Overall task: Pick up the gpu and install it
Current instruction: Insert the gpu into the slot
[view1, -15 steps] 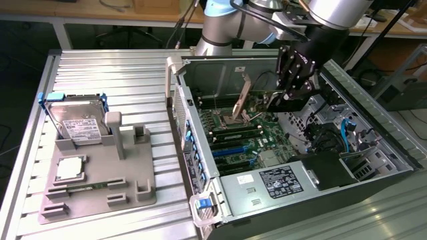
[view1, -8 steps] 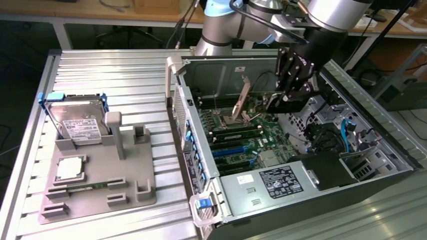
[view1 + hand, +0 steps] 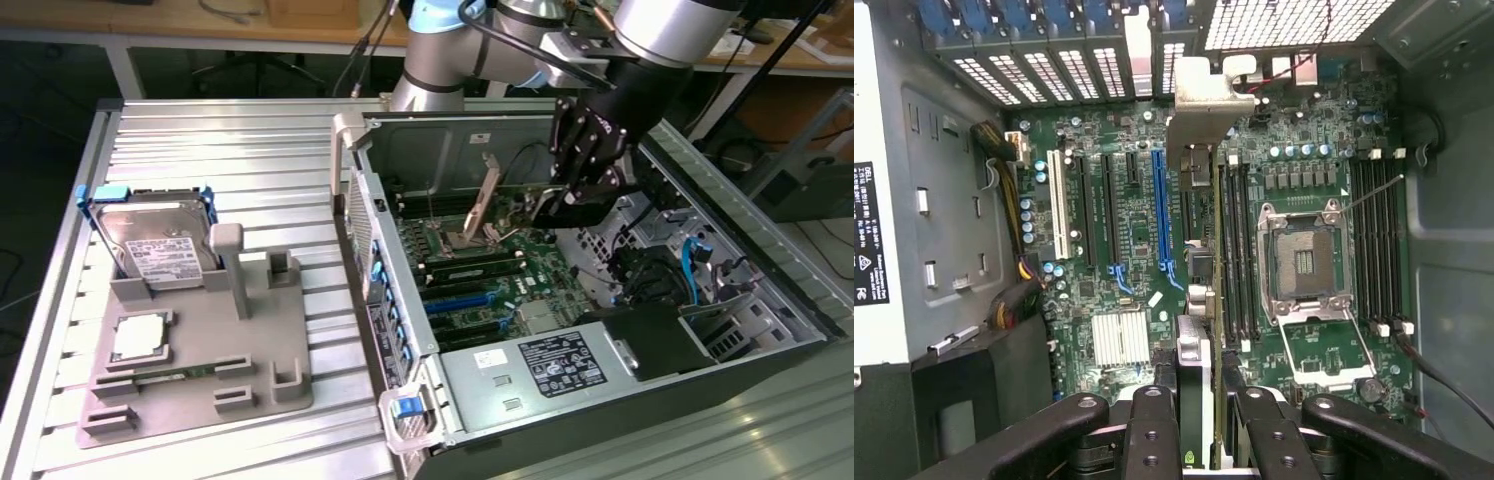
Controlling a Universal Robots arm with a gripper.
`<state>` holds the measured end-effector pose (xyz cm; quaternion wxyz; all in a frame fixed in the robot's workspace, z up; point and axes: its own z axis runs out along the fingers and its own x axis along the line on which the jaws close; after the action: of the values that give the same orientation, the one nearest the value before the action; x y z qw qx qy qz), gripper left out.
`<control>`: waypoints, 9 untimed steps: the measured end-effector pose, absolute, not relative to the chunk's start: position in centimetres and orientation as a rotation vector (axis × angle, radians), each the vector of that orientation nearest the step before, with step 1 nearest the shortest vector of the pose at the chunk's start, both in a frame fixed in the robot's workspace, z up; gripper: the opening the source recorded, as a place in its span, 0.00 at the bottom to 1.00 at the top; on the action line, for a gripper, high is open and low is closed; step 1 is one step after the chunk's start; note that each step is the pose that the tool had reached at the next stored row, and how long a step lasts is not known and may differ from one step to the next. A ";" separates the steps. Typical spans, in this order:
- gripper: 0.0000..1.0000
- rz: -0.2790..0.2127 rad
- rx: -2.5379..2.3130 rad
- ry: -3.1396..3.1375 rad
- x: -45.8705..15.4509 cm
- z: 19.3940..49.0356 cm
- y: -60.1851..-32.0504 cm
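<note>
Fingers (image 3: pixel 1154 425) of the gripper (image 3: pixel 1199 420) are part closed, pinching the gpu (image 3: pixel 1199 180) edge-on between them, and the card runs straight out from the fingertips to its silver bracket, which sits near the slotted back wall of the computer case (image 3: pixel 400 250). Seen from the exterior view, the gripper (image 3: pixel 567 205) is down inside the open case above the green motherboard (image 3: pixel 527 270), with the card hanging over the board beside the blue slot (image 3: pixel 1159 215) and the open processor socket (image 3: pixel 1304 265). Whether the card's lower edge touches any slot is hard to make out, and its near end is hidden between the fingers
</note>
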<state>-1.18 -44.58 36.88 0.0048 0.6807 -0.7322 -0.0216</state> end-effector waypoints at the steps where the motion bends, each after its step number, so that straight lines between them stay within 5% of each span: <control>1: 0.27 -0.068 2.132 -2.293 -1.2 36.9 -44.6; 9: 0.27 -0.067 2.132 -2.294 -1.2 36.6 -44.6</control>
<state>-1.19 -44.59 36.60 0.0045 0.6807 -0.7322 -0.0213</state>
